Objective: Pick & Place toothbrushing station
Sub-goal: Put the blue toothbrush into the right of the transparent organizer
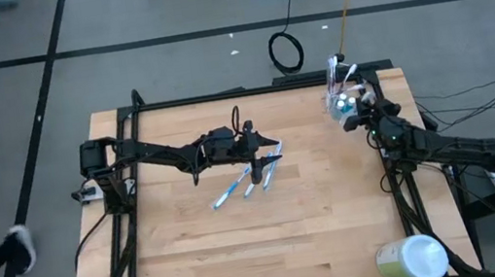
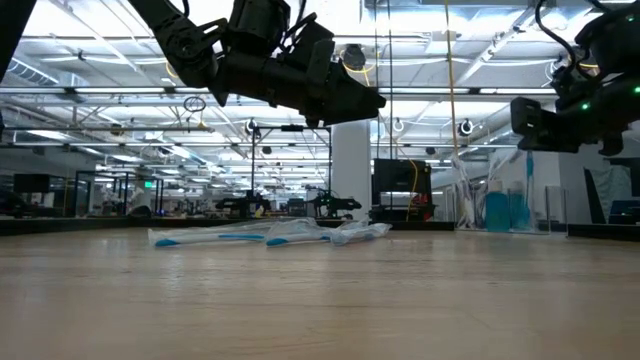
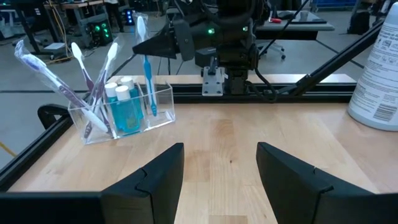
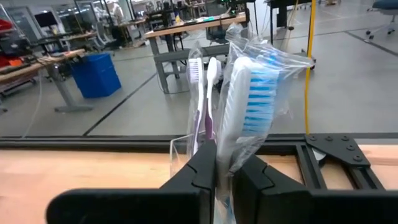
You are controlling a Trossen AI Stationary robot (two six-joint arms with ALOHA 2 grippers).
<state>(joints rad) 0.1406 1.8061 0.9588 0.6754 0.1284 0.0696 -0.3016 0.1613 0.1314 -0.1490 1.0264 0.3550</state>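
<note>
A clear plastic cup (image 3: 163, 99) stands near the table's far right corner (image 1: 338, 100). It holds several toothbrushes and white-capped teal tubes (image 3: 126, 106). My right gripper (image 4: 230, 173) is beside the cup, shut on a plastic-wrapped blue-and-white toothbrush (image 4: 250, 87). Several wrapped toothbrushes (image 1: 244, 183) lie flat on the middle of the table (image 2: 270, 235). My left gripper (image 3: 221, 168) hangs open above them (image 1: 273, 144), level and pointing toward the cup, with nothing between its fingers. My right gripper pinches the wrapped toothbrush between its two fingers (image 4: 208, 168), on the handle just below the bristle head (image 4: 229, 158). The fingers come level, across the handle. The toothbrush stands upright, head up, and its blue lower end (image 3: 151, 99) reaches down into the cup.
A large pale green-and-white round container (image 1: 411, 259) lies at the near right corner, also seen in the left wrist view (image 3: 379, 74). A black frame (image 1: 250, 90) runs along the table's edges. Bare wood lies in the near half of the table (image 1: 246, 257).
</note>
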